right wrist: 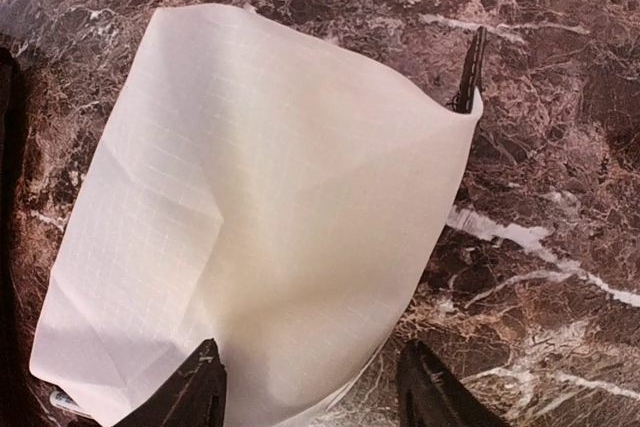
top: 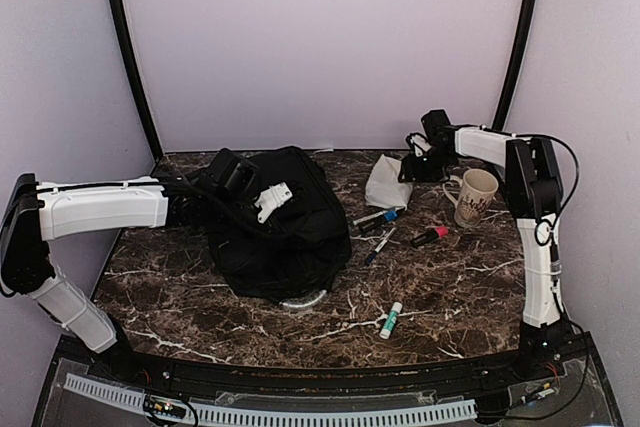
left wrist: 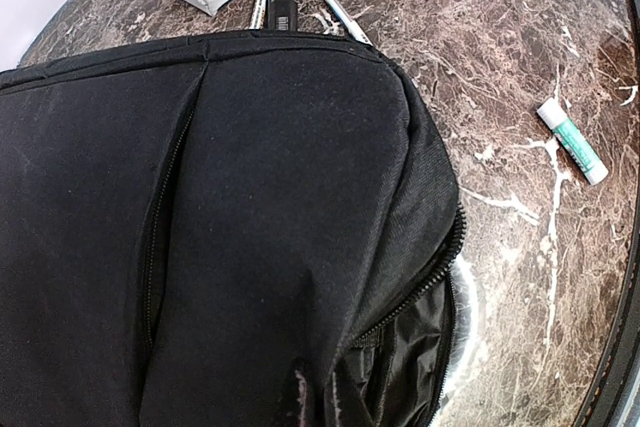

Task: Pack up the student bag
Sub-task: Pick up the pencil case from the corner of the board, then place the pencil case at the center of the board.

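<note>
Sagging black fabric student bag [top: 275, 232] covers veined tabletop [top: 450, 287].

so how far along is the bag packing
Barely begun. The student bag lies with a zip partly open, left gripper on it. The right gripper hovers open over the white pouch. Pens, glue stick and mug lie outside on the table.

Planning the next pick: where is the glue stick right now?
Top view: the glue stick lies alone on the table, right of the backpack, closer to the near edge than the pens.
</note>
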Controlling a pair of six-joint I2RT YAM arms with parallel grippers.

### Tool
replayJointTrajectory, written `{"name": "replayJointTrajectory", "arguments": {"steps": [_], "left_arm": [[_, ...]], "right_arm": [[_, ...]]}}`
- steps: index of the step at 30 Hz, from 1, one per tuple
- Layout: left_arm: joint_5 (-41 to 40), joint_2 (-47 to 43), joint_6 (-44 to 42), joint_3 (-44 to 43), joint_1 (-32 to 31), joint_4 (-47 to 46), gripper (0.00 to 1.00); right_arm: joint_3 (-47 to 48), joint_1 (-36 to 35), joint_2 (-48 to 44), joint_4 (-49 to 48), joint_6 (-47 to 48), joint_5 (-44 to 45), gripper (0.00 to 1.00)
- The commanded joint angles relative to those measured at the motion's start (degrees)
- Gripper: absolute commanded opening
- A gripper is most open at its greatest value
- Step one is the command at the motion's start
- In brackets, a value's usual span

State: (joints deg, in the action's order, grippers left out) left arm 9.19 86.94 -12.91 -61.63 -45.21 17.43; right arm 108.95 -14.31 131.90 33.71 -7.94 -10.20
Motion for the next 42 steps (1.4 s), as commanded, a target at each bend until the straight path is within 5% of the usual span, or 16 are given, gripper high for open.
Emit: {"name": "replayJointTrajectory", "arguments": {"steps": [1,8,12,23,35,42], "left_arm": [[0.41,-0.79,-0.66,-1.66,-0.17,0.84,0.00],[-0.08,-0.45,-0.98,-1.88,-0.14,1.13,0.00],[-0.26,-0.54,-1.06,-1.88,-0.14,1.20,0.00],[-0.91,-1.32,-1.08,-1.49,-0.14,0.87,0.00],[-3.65,-2.71,-1.64,-0.98,-0.14,0.90,0.00],[-4.23,-2.60,-1.72,-0.78,-0.14,0.67,0.00]], "right_arm": [[2.16,-0.28,1.49,0.87,-0.78,-1.62,0.54],[2.43,-0.46,0.73,-1.10,-0.59,-10.57,0.12],[-0.10,-0.66,-3.02,-4.61,-0.03,-16.42,0.00],[-8.73,-5.35,-21.57,-8.57,9.47,-16.15,0.00],[-22.33,-12.51,-41.75,10.25,38.58,-16.00,0.00],[-33.59,-20.20,-49.87,13.77,46.80,-5.74,0.00]]}}
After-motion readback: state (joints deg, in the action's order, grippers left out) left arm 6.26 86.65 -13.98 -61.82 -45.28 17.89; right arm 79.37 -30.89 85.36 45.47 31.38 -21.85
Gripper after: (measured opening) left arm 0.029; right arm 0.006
